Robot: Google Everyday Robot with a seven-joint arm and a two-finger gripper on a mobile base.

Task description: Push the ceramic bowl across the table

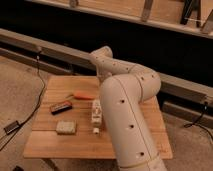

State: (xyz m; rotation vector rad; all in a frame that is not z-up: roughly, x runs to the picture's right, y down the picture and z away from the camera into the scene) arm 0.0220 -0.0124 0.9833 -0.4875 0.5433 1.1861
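The wooden plank table (52,145) stands in the middle of the camera view. My white arm (125,105) rises from the lower right, bends at an elbow (102,57) over the table's far edge and covers part of the table's right half. The gripper is hidden behind the arm, somewhere over the covered right part of the table. The dark maroon ceramic bowl is not visible and may be behind the arm.
On the table's left half lie an orange carrot-like object (82,95), a dark flat rectangular item (61,106), a pale sponge-like block (66,128) and a white bottle (96,114) on its side. A cable (35,105) hangs left of the table. A low rail (45,47) runs behind.
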